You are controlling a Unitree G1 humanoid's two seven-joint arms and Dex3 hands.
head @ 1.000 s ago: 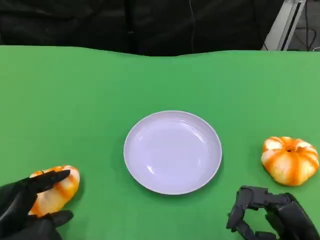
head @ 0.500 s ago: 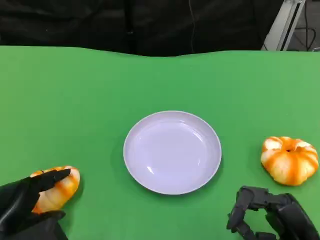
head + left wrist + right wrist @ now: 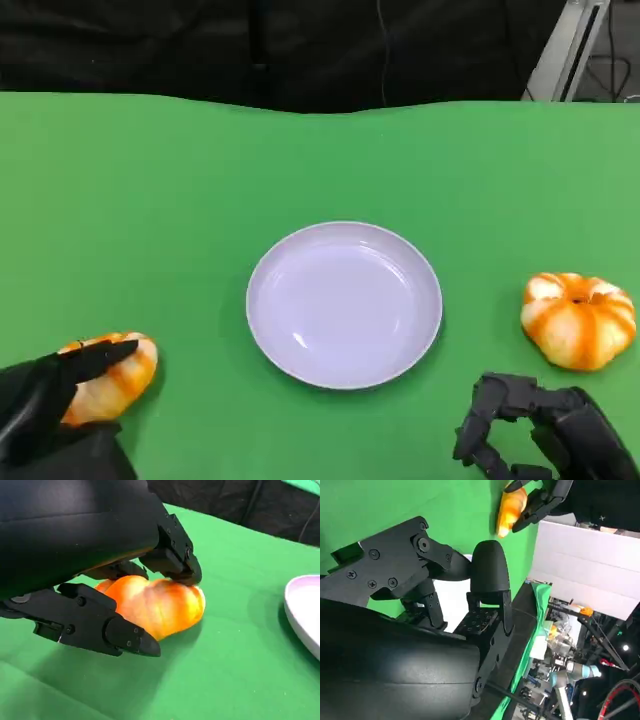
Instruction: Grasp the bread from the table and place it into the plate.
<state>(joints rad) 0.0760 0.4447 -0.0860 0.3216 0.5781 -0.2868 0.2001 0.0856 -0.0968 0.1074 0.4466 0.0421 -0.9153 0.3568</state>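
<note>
Green cloth-covered surface, dark backdrop behind its far edge.

Round, shallow, pale lavender plate at the centre of the surface; nothing in it. Rim also seen at the edge of the left wrist view.

Orange-and-cream glazed bread roll, oblong, lying on the surface at the near left, well apart from the plate. Partly covered by the black left hand in the head view. Left wrist view gives the detail the head view lacks: roll resting on the cloth, one finger touching its top, the thumb low beside it (contact on that side not clear), hand curled around the roll. Right wrist view, from across the surface: same roll between dark fingers.

Second orange-and-cream bread, round and ribbed like a small pumpkin, on the surface at the right, apart from the plate.

Black right hand at the near right, just short of the round bread, fingers curled in, holding nothing; seen close in its own wrist view.
</note>
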